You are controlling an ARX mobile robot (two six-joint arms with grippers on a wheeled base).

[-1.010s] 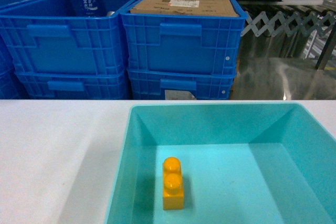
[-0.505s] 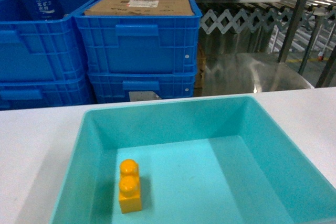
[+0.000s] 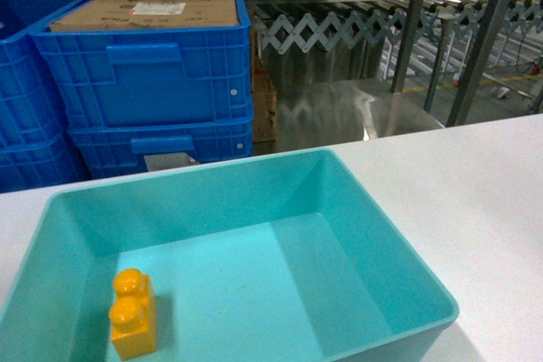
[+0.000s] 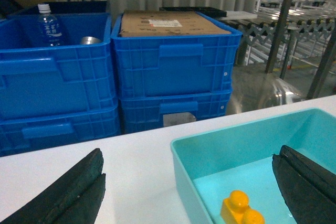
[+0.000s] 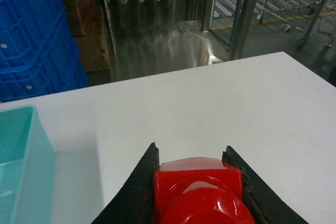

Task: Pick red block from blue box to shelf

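The small glossy red plastic block [image 5: 198,187] sat clamped between the right gripper [image 5: 195,182]'s dark fingers, already out of the wide turquoise plastic box [image 3: 399,269]; the left gripper [image 4: 189,187] hung spread wide; carrying seemed underway; next, I judged, it needed reaching the stainless-steel shelf [image 3: 484,31].

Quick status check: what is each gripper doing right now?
Left gripper: open, holding nothing, fingers spread wide.
Right gripper: shut on the red block.

Stacked blue crates [image 3: 140,74]; shiny steel floor [image 3: 339,112]; white table [image 3: 475,201]
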